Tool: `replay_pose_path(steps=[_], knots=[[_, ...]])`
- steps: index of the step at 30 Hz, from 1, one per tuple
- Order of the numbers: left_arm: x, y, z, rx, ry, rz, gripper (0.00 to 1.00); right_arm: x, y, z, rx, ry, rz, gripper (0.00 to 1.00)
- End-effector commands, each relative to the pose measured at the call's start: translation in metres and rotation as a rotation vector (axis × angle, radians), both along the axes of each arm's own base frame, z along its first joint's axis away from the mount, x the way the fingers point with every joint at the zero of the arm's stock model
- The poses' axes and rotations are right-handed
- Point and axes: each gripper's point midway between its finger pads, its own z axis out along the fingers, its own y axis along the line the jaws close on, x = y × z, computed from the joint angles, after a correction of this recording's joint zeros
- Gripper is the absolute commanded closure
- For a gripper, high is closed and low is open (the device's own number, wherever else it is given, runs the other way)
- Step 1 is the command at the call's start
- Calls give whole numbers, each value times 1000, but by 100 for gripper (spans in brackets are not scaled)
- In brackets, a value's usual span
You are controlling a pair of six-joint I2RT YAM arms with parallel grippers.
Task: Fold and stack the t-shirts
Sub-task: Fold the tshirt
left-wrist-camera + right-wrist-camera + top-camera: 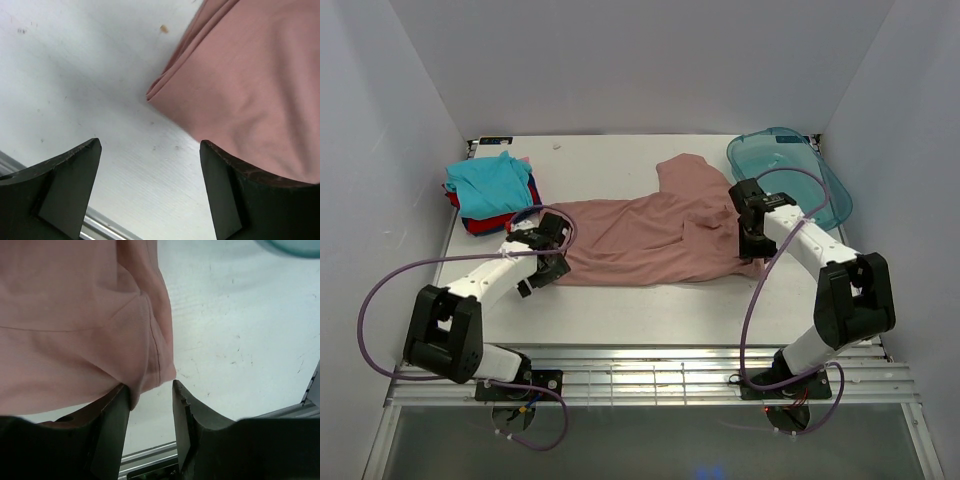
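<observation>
The large dusty-pink t-shirt [660,235] lies spread and rumpled across the middle of the table, with no print showing. My left gripper [548,268] is open at its near-left corner. In the left wrist view [150,145] the jaws stand wide apart over bare table, with the pink cloth [250,90] by the right finger. My right gripper [752,255] is at the shirt's near-right corner. In the right wrist view [150,385] its jaws are apart, and the pink hem [150,355] hangs at the left fingertip. The folded teal shirt [490,180] tops a stack with red [485,222] and dark-blue [531,190] ones at the back left.
A translucent blue-green plastic tray [800,160] sits at the back right, and its edge shows in the right wrist view [295,246]. White walls enclose the table on three sides. A metal rail [640,375] runs along the near edge by the arm bases.
</observation>
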Motion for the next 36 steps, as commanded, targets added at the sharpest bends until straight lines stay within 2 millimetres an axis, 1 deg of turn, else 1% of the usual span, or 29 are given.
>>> replay_pose_path(steps=[1, 2, 3, 4, 5, 6, 7, 8, 9, 10, 11, 13, 14, 15, 17, 18, 20, 21, 23, 24, 27, 28, 30, 31, 34, 36], knots=[[36, -7, 45, -36, -189, -27, 11, 21, 11, 29, 56, -103, 26, 57], [42, -9, 50, -41, -210, -46, 12, 24, 15, 29, 77, -110, 33, 60], [46, -11, 53, -46, -222, -54, 17, 25, 24, 27, 123, -104, 57, 64], [54, -16, 56, -63, -248, -64, 21, 26, 29, 26, 145, -104, 67, 66], [57, -17, 55, -65, -253, -81, 27, 30, 34, 24, 170, -116, 77, 69], [59, -19, 50, -66, -246, -90, 50, 31, 42, 22, 210, -114, 91, 80], [64, -24, 47, -80, -257, -104, 62, 29, 44, 16, 225, -109, 98, 85], [65, -25, 42, -79, -245, -116, 75, 30, 47, 14, 238, -111, 101, 90], [66, -26, 37, -78, -230, -121, 88, 29, 48, 10, 240, -97, 100, 92], [66, -26, 26, -71, -193, -123, 100, 27, 48, 7, 241, -85, 92, 92], [66, -30, 21, -83, -177, -127, 100, 23, 46, 3, 237, -71, 89, 92], [64, -31, 7, -86, -139, -127, 100, 24, 52, 0, 266, -74, 107, 92], [63, -33, 2, -93, -128, -128, 100, 20, 54, -6, 279, -65, 115, 92], [59, -32, -6, -90, -109, -127, 100, 23, 61, -8, 311, -72, 134, 92], [57, -33, -17, -95, -87, -125, 100, 23, 66, -15, 341, -66, 160, 92], [54, -32, -23, -92, -76, -122, 100, 23, 70, -22, 356, -58, 169, 92], [51, -31, -31, -83, -48, -117, 100, 21, 69, -31, 347, -32, 165, 92], [49, -29, -33, -76, -39, -111, 100, 18, 66, -40, 332, 0, 155, 92], [43, -27, -37, -68, -13, -98, 100, 9, 63, -50, 314, 56, 145, 92], [41, -26, -37, -66, -7, -93, 100, 2, 60, -59, 298, 93, 133, 92], [34, -24, -36, -66, 6, -84, 100, -14, 51, -68, 264, 141, 99, 92], [31, -22, -36, -57, 11, -80, 100, -23, 47, -73, 252, 161, 87, 92], [27, -18, -34, -43, 14, -73, 100, -34, 41, -75, 240, 174, 69, 92], [27, -14, -32, -23, 12, -67, 100, -45, 37, -80, 233, 199, 56, 92], [23, -6, -30, 17, 30, -58, 100, -59, 34, -78, 232, 209, 52, 92], [19, -3, -31, 25, 48, -55, 100, -71, 29, -77, 225, 221, 46, 92]])
